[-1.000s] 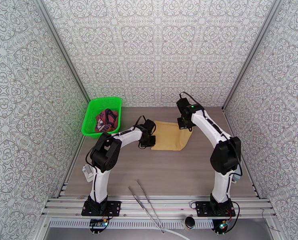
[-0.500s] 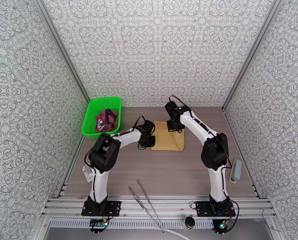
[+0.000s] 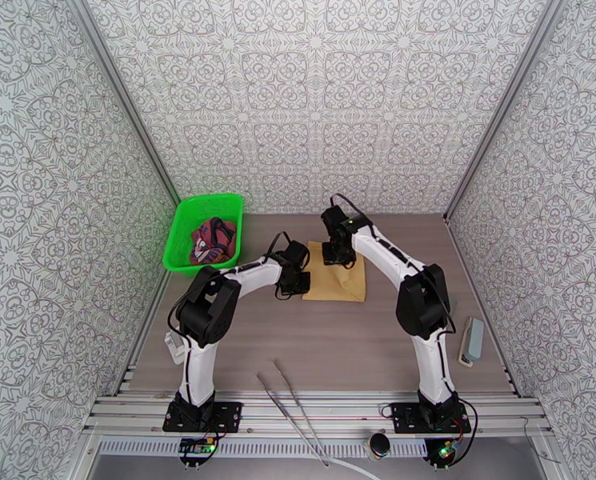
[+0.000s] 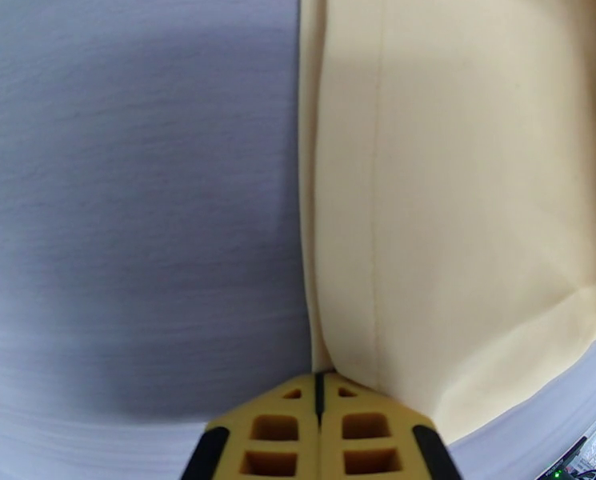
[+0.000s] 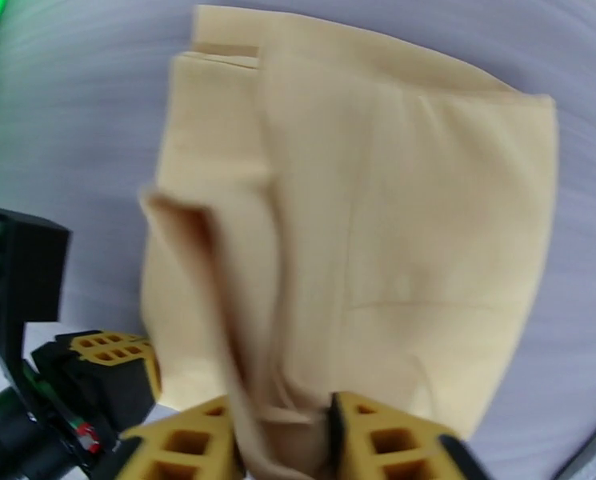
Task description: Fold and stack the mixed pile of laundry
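The limp cloth (image 3: 342, 280) is best pinched at corners. The left claw (image 4: 318, 387) is shut, the right claw (image 5: 284, 411) parted round a fold.

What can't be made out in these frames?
- Right wrist view: cloth fold between the right end effector fingers is blurred; gripped or loose, unclear.
- Left wrist view: left end effector sits shut at the cloth's edge; any pinch is hidden by its fingers.
- Top view: tank top in the basket, too small for detail.
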Controlling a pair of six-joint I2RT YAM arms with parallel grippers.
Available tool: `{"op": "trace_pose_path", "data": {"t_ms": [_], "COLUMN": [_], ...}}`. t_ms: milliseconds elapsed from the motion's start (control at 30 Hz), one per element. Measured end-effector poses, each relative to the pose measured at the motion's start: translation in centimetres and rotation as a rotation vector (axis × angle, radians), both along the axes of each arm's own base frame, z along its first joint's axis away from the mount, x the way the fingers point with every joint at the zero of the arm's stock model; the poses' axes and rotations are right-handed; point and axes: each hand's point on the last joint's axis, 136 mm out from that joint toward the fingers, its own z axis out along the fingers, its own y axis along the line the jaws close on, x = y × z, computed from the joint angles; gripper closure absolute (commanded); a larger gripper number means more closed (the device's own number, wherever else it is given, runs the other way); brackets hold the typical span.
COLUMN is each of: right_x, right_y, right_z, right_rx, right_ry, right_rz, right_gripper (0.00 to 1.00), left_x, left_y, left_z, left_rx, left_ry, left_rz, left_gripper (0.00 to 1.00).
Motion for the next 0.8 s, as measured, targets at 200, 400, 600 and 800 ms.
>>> {"op": "trace_pose_path", "data": {"t_ms": [200, 400, 600, 800], "right_x": [0.0, -1.2, -2.9, -3.6], "right_y": [1.0, 0.7, -0.3, -0.5], "right_z": [-0.2, 1.2, 4.6, 0.4], "right_rx": [0.059, 0.092, 0.129, 0.096], "right_ry": [0.003, -0.013, -0.085, -0.019], "right_rz": [0.007, 0.010, 0.017, 0.034], "right_gripper": [0.51, 0.49, 0.60, 0.89], "left_x": [0.0, 0.0, -0.1, -0.2], "left_y": [0.0, 0.1, 0.1, 0.2], "left_z": [0.0, 0.0, 0.0, 0.0], "left_rx": [-0.002, -0.003, -0.003, -0.004], "left_ry": [-0.004, -0.005, -0.006, -0.009], "left_rz": [0.001, 0.001, 0.000, -0.001], "left_gripper": [1.00, 1.00, 1.00, 1.00]}}
